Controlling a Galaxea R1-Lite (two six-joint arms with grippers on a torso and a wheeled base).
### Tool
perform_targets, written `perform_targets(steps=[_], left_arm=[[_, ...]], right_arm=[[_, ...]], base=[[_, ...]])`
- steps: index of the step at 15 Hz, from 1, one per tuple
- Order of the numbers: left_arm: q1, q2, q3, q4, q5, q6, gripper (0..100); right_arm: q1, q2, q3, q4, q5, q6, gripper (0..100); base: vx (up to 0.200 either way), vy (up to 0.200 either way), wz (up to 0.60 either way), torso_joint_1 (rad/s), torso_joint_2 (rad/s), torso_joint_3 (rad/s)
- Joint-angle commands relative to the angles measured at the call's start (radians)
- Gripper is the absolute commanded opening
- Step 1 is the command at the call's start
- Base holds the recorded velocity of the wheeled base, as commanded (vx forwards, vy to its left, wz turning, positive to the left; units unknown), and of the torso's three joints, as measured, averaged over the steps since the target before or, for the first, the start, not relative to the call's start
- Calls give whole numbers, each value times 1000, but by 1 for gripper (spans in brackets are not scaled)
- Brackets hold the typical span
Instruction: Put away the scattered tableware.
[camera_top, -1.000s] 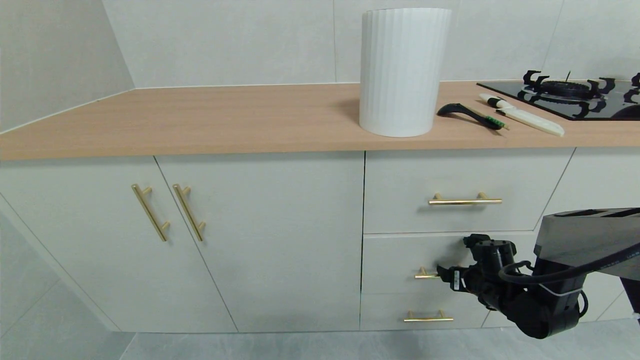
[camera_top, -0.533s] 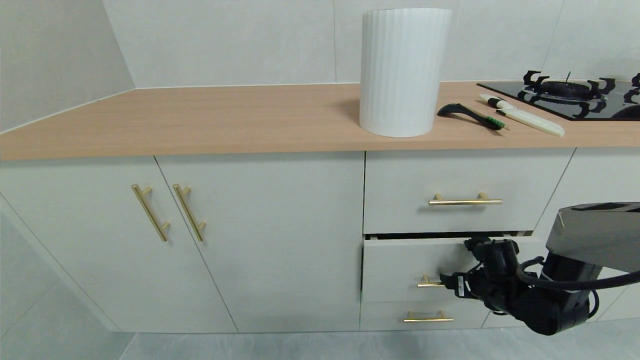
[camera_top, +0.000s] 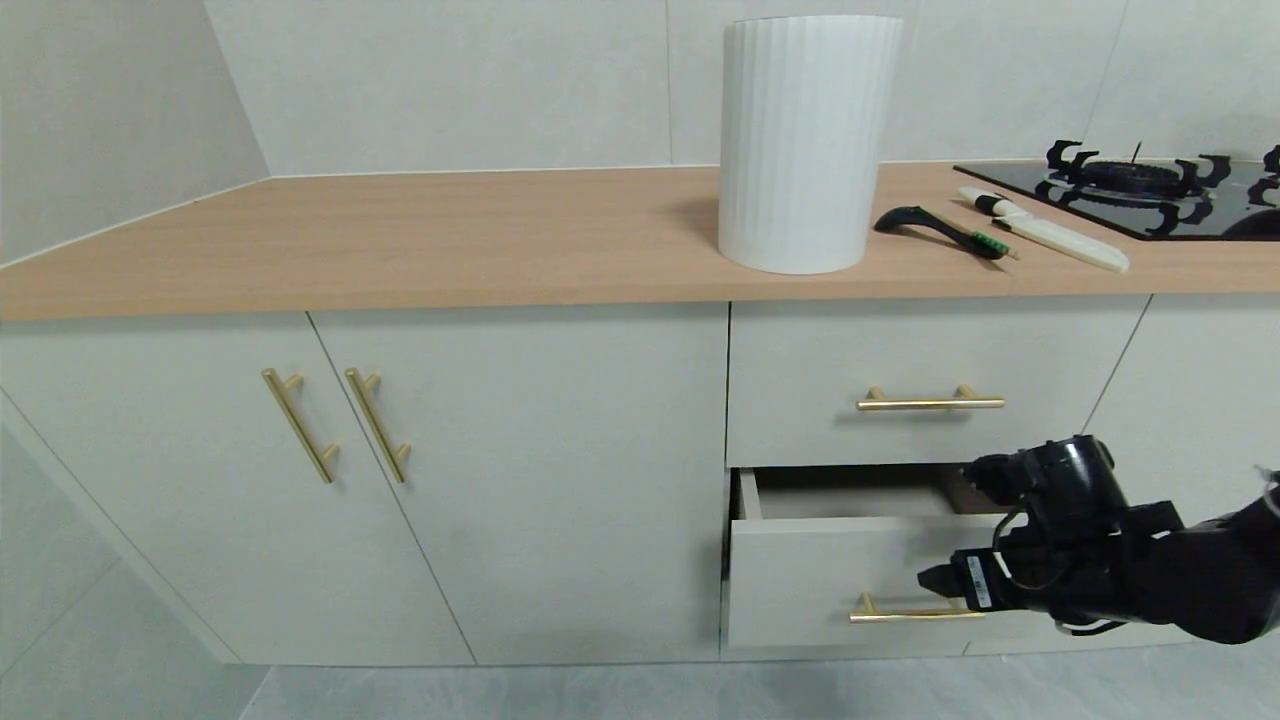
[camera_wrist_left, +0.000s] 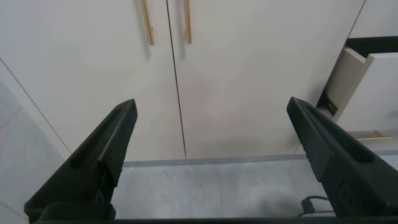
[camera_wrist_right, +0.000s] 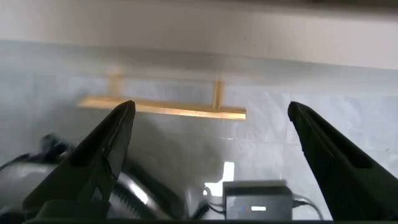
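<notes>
On the wooden counter (camera_top: 400, 240) lie a black ladle with a green-tipped handle (camera_top: 935, 228) and a white knife (camera_top: 1050, 235), to the right of a tall white ribbed container (camera_top: 800, 145). Below them the middle drawer (camera_top: 800, 570) stands pulled out, its inside partly visible. My right gripper (camera_top: 935, 582) sits at the right end of that drawer's gold handle (camera_top: 900, 613). In the right wrist view its fingers (camera_wrist_right: 99, 155) are spread wide, open, with a gold handle (camera_wrist_right: 161, 109) beyond them. My left gripper (camera_wrist_left: 210, 106) is open, low before the cabinet doors (camera_wrist_left: 236, 74).
A black gas hob (camera_top: 1130, 190) sits at the counter's right end. The top drawer (camera_top: 900, 380) is shut. Two cabinet doors with gold handles (camera_top: 335, 420) fill the left side. Grey floor (camera_wrist_left: 205, 193) lies below. The open drawer's corner (camera_wrist_left: 367, 68) juts out beside my left gripper.
The middle drawer went from shut to pulled well out. My right gripper drew back toward me at its handle.
</notes>
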Motion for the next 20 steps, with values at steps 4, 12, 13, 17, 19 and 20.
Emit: perform_targets(steps=[4,12,13,17,19,20], left_arm=[[0,1,0,0,0,0,100],[0,1,0,0,0,0,100],[0,1,0,0,0,0,100],[0,1,0,0,0,0,100],[0,1,0,0,0,0,100],[0,1,0,0,0,0,100]], right_arm=[[75,-243,-3,28,-3,-2,100],[75,88,26,-384,-92,46,100],[75,112,26,-423,-104,49,100],[75,184,27,-530,-139,47,100],[74,180,29,-530,-139,47,100],[74,177,32,-530,-139,47,100]], base=[[0,0,0,0,0,0],[0,0,0,0,0,0],[0,0,0,0,0,0],[0,0,0,0,0,0],[0,0,0,0,0,0],[0,0,0,0,0,0]])
